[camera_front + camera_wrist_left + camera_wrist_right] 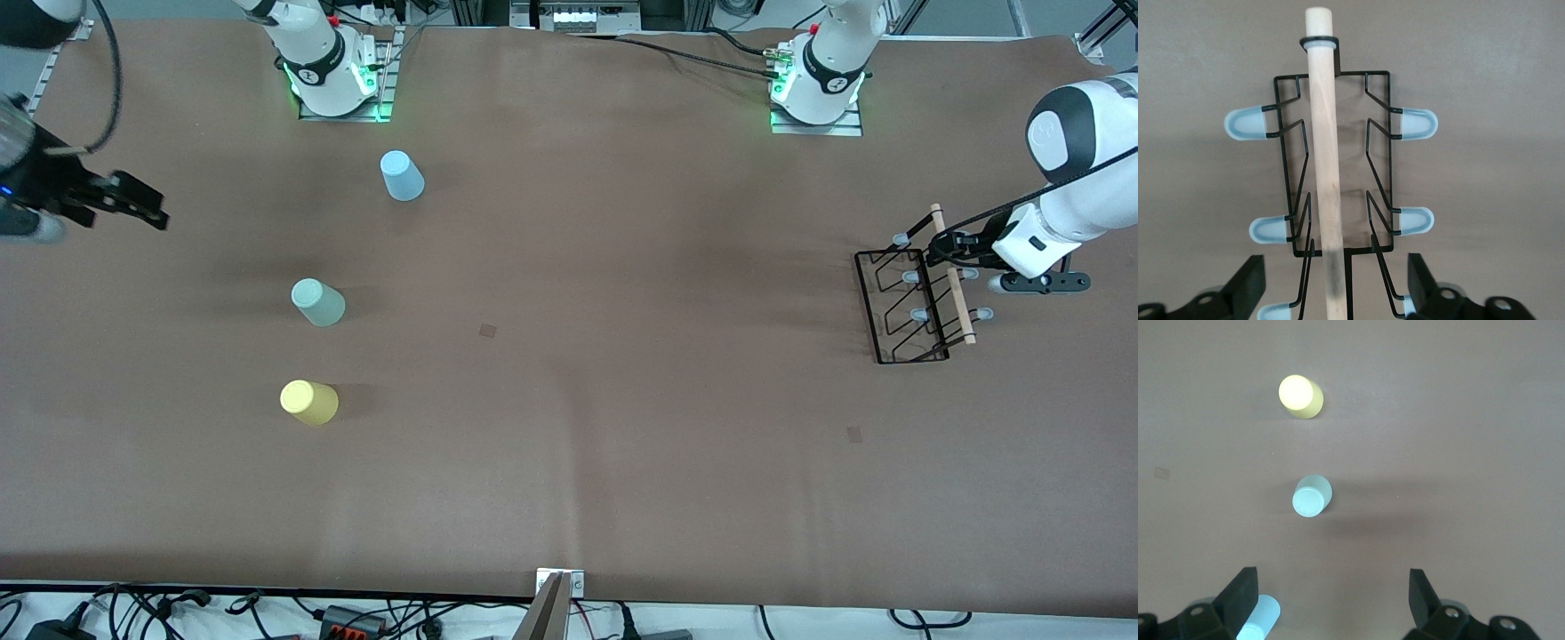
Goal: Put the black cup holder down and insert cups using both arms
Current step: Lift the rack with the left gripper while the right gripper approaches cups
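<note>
Straddling the wooden rod of the black cup holder [911, 305] at the frame's right edge, the left gripper [1336, 288] has its jaws apart without a grip yet, the right gripper [124, 203] hangs open at upper left, and all three cups [318, 302] stand unplaced at centre-left.

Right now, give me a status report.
Left gripper open astride black cup holder's wooden rod. Right gripper open, moving high over table. Nothing blocking.

A brown table [569, 462] fills the front view; a small dark square patch [487, 331] lies near its middle; a second patch [854, 434] sits at about four o'clock from it; tangled black cables [178, 613] run along the nearest edge.
</note>
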{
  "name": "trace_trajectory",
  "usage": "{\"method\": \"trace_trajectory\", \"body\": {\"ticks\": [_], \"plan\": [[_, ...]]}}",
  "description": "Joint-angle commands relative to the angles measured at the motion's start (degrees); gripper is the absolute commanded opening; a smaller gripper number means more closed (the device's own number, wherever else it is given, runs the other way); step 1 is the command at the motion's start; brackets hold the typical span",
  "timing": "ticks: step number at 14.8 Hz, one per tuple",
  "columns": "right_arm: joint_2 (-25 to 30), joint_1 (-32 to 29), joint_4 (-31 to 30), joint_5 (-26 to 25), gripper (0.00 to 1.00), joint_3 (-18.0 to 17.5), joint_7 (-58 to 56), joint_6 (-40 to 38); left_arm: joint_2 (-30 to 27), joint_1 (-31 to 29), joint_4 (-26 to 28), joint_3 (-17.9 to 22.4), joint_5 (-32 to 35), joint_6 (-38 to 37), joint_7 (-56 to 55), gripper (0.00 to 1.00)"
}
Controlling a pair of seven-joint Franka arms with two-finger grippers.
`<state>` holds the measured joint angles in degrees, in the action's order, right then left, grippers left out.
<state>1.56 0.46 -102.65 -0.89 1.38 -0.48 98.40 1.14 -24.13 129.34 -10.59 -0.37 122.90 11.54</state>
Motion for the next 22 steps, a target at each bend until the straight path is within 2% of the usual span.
{"method": "trace_trajectory", "body": {"ticks": [1,3,7,15,19,21,22], "plan": [[-3.1,1.8,0.6,-0.2,1.0,0.0,-0.4,0.9,-0.2,-0.6,0.9,-0.6,-0.6,0.5,0.9,0.75],[-4.0,1.9,0.6,0.1,1.0,0.0,-0.4,1.5,-0.1,-0.6,0.9,-0.6,-0.6,0.4,0.9,0.69],[-5.5,2.3,0.6,0.1,1.0,0.0,-0.4,2.2,0.4,-0.6,0.9,-0.6,-0.7,0.3,0.7,0.5],[-6.7,2.6,0.6,0.1,1.0,0.0,-0.4,3.2,0.1,-0.6,0.6,-0.7,-0.7,-0.6,1.3,0.03],[-7.3,2.6,0.6,0.1,1.0,0.0,-0.3,3.5,-0.2,-0.4,-0.3,-1.1,-0.7,-2.6,1.1,0.01],[-7.3,2.6,0.5,0.1,1.0,0.0,-0.3,4.1,-0.2,-0.1,-3.1,-1.3,-0.7,-6.2,0.8,0.01],[-7.4,2.6,0.5,0.1,1.0,0.0,-0.3,4.1,-0.1,-0.1,-5.5,-2.6,-0.8,-9.5,0.4,0.01]]}}
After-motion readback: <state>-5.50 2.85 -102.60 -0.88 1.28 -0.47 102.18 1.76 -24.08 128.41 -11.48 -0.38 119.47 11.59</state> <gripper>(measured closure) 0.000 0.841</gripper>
